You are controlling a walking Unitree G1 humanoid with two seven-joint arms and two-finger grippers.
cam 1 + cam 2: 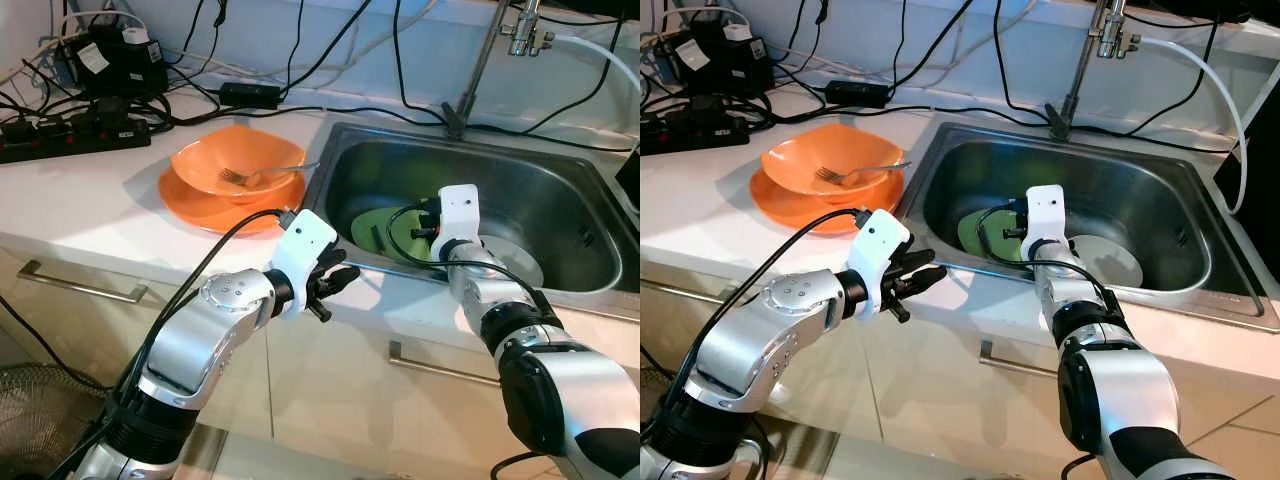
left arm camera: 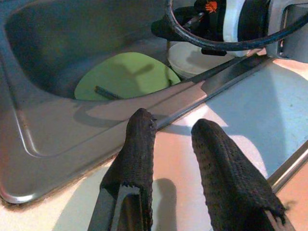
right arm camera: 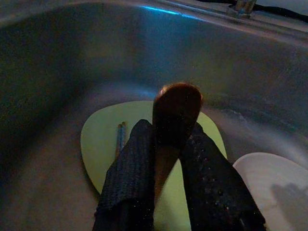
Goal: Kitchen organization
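Worktop [image 1: 90,210] beside steel sink [image 1: 560,215]: right gripper [image 3: 166,144] clamps wooden spoon [image 3: 176,111]; left gripper [image 2: 173,139] hovers parted, empty.

Bright, even light is falling on the white counter [image 1: 90,200] in both head views, and the picture is staying sharp there. The steel sink [image 1: 560,215] is showing soft glare on its walls. The left arm [image 1: 215,320] is casting a shadow on the cabinet front below it. The right wrist view is looking dim and grainy, with a blue streak glinting on the sink wall [image 3: 163,12]. In the left wrist view the near fingers [image 2: 137,159] are blurring slightly, and pink-toned sunlight is washing the counter edge [image 2: 250,110].
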